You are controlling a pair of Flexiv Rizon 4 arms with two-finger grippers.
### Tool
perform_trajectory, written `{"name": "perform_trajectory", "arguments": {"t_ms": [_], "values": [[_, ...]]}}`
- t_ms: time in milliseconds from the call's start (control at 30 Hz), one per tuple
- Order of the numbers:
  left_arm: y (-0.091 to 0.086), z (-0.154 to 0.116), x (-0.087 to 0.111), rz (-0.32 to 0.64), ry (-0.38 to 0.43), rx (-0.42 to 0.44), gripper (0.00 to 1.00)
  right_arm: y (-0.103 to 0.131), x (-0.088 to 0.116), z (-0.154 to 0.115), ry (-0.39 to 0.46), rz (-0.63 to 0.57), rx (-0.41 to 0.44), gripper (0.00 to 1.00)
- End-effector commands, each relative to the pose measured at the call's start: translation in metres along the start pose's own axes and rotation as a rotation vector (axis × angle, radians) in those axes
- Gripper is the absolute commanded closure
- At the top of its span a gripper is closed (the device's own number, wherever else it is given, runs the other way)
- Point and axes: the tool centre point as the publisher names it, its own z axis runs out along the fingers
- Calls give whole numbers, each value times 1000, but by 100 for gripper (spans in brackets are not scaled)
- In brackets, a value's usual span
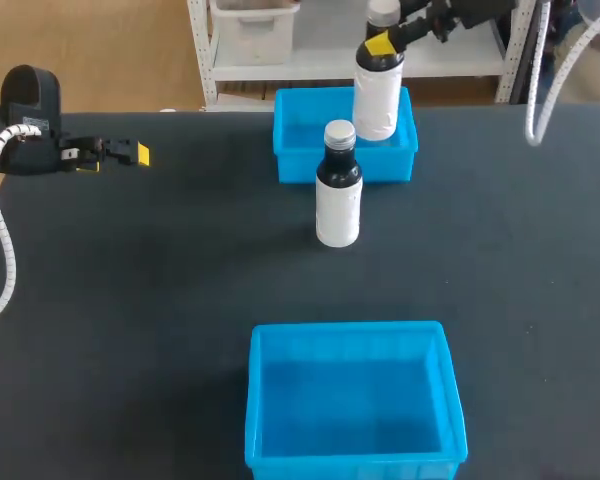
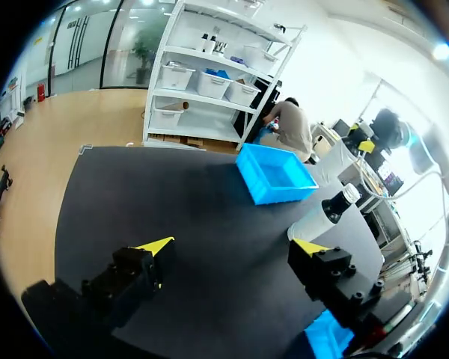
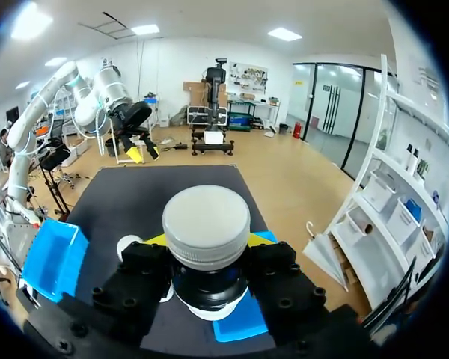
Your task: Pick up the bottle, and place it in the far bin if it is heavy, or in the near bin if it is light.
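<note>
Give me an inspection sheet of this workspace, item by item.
Surface: dark table, no spills seen.
Job's things: standing bottle upright just before the far bin; held bottle raised above that bin; near bin empty.
Clutter: nothing seen.
Grippers: left gripper empty, jaws open; right gripper, jaws shut on the held bottle's neck.
Cables: left arm's hose and right arm's hose, white, hanging free of the things.
Surroundings: nothing seen reaching over the table.
</note>
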Motion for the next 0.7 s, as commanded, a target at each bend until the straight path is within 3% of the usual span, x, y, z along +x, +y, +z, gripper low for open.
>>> {"name": "perform_trajectory", "arguments": {"t_ms": [33, 700], "values": [[0, 0, 0, 0, 0, 0, 0, -11, -4, 11, -1, 2, -41, 100], [0, 0, 0, 0, 0, 0, 0, -19, -23, 64, -13, -25, -78, 100]]}}
